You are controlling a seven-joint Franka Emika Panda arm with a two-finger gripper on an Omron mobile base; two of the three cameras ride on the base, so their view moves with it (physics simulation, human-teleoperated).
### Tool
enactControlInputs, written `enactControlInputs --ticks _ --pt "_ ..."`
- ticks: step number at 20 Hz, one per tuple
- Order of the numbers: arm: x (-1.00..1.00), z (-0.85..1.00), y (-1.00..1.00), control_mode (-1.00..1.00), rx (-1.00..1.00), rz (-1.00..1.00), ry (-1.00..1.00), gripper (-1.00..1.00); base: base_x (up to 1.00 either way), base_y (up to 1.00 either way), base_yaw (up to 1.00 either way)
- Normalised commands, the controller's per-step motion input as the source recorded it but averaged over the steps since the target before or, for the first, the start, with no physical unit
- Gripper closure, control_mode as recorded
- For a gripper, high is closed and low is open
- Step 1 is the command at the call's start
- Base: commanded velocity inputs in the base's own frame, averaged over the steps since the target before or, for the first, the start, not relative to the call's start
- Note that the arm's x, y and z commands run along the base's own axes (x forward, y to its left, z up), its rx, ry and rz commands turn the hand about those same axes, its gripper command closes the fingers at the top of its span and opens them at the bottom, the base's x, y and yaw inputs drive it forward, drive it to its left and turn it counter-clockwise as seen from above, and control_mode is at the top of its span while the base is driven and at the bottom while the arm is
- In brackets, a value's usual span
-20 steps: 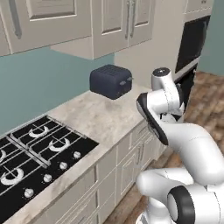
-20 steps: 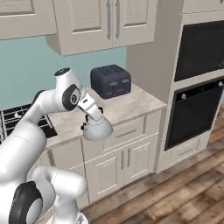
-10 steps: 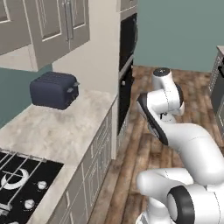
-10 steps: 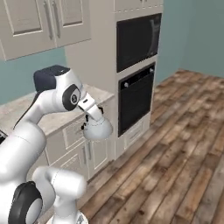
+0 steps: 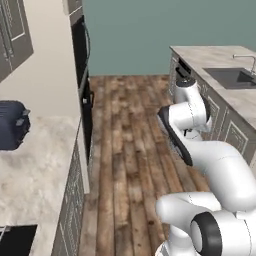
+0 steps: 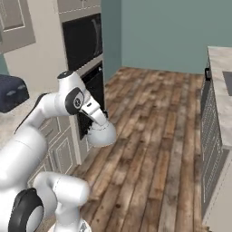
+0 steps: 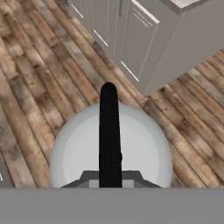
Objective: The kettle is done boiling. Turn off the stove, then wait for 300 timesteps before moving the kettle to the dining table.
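kettle: 1, silver-grey dome (image 6: pixel 101 134), hangs under the gripper (image 6: pixel 97 121) over the wood floor (image 6: pixel 149 149), just in front of the wall oven; hand view looks straight down on it (image 7: pixel 109 148), dark handle (image 7: pixel 109 135) running up the middle.
gripper: closed on kettle's handle, carrying it clear of any surface; fingertips themselves hidden by the handle in hand view.
dining table: 1, beige marbled top (image 5: pixel 220 55) w/ inset dark sink (image 5: pixel 231 77) and chrome tap (image 5: pixel 246 61), across the floor from the oven; kettle well apart from it.
wall oven: 1 black unit (image 6: pixel 84 41) w/ 2nd dark door below (image 6: pixel 93 97).
toaster: 1, dark blue (image 5: pixel 11 125), on counter (image 5: pixel 35 170) beside the oven column.
stove: 1 black corner visible (image 5: pixel 17 240), counter end far from oven.
cabinets: 3 pale doors (image 7: pixel 127 39) in hand view, beyond kettle.
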Motion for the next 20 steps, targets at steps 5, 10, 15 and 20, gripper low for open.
enactControlInputs --ticks 5,10,15,20 --pt "0.00 0.00 0.00 1.00 0.00 0.00 0.00 1.00 0.00 0.00 -0.48" --pt "0.00 0.00 0.00 1.00 0.00 0.00 0.00 1.00 0.00 -0.28 -0.25" --pt "0.00 0.00 0.00 1.00 0.00 0.00 0.00 1.00 0.00 -0.58 -0.07" --pt "0.00 0.00 0.00 1.00 0.00 0.00 0.00 1.00 -0.03 -0.71 -0.03"
